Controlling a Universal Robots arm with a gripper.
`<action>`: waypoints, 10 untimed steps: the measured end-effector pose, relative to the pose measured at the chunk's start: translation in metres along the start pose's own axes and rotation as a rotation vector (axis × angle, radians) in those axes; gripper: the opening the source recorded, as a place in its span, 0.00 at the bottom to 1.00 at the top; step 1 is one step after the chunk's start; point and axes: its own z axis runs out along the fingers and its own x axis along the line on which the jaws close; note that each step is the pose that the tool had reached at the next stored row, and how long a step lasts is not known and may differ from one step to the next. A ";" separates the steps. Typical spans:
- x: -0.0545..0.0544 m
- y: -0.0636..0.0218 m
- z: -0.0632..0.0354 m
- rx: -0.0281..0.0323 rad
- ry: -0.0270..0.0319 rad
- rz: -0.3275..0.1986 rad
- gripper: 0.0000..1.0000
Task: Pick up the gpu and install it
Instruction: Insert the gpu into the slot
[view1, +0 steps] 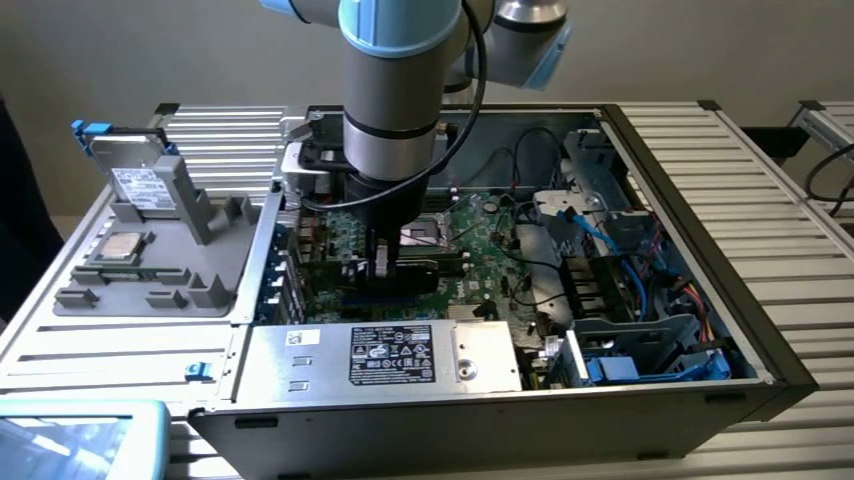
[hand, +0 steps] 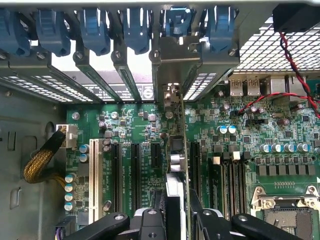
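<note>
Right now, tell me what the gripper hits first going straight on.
The gripper, shut on the gpu, points down at the motherboard. The gpu's lower edge would likely meet that board first; whether they already touch is unclear.

We found the gripper (hand: 175, 217) working in a narrow lane above the motherboard (hand: 145, 127), clamped on the gpu (hand: 176, 147), which stood edge-on between the black expansion slots (hand: 134, 170) and the memory slots (hand: 227, 180). Upright capacitors (hand: 227, 130) flanked that lane. A red-and-black wire (hand: 270, 97) crossed the board near the rear ports (hand: 245, 87), and a braided yellow cable (hand: 40, 160) bulged in from the case wall (hand: 20, 130). In the exterior view, the power supply (view1: 387, 355) and the drive cage (view1: 627, 315) with its blue cables (view1: 607, 235) hemmed the bay; access was open from above.
</note>
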 end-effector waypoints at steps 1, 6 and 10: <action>0.000 0.0000 0.0000 0.0000 0.0000 0.000 0.29; 0.000 0.0001 -0.0001 -0.0001 0.0009 0.000 0.29; 0.000 0.0002 0.0000 0.0000 0.0018 0.000 0.29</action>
